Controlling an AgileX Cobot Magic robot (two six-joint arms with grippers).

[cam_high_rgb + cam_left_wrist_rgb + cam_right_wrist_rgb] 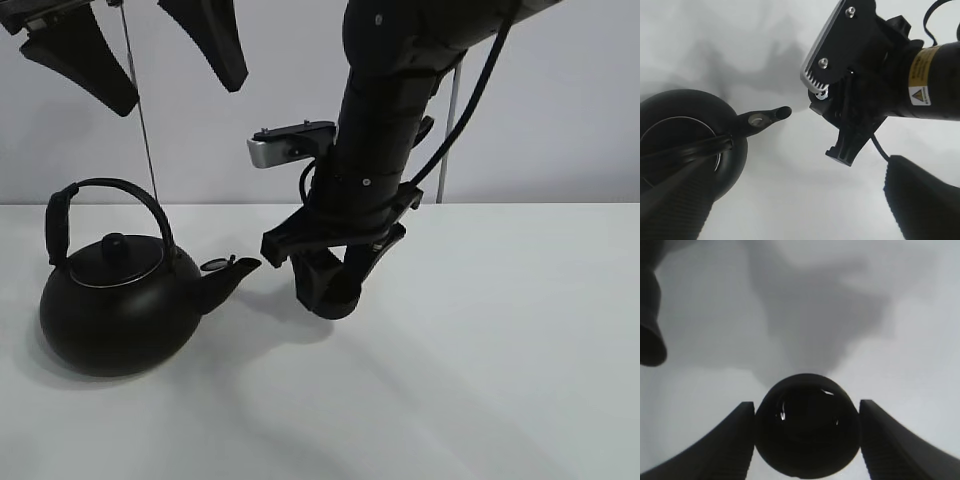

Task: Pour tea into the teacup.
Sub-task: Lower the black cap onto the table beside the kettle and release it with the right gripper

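The teacup [807, 437], small, round, black and glossy inside, sits between my right gripper's [807, 445] two fingers, which press on its sides. In the exterior high view the right gripper [335, 292] holds the teacup [338, 300] low over the white table, just right of the kettle's spout [238, 270]. The big black kettle [115, 310] with an arched handle stands on the table at the left. My left gripper [150, 50] hangs open and empty high above the kettle. In the left wrist view its fingers [670, 205] spread wide over the kettle [685, 130].
The white table [500, 350] stretches right and forward of the right arm. The right arm's wrist camera [290, 145] juts out to the left above the cup. The kettle's spout tip [650, 335] shows near the cup in the right wrist view.
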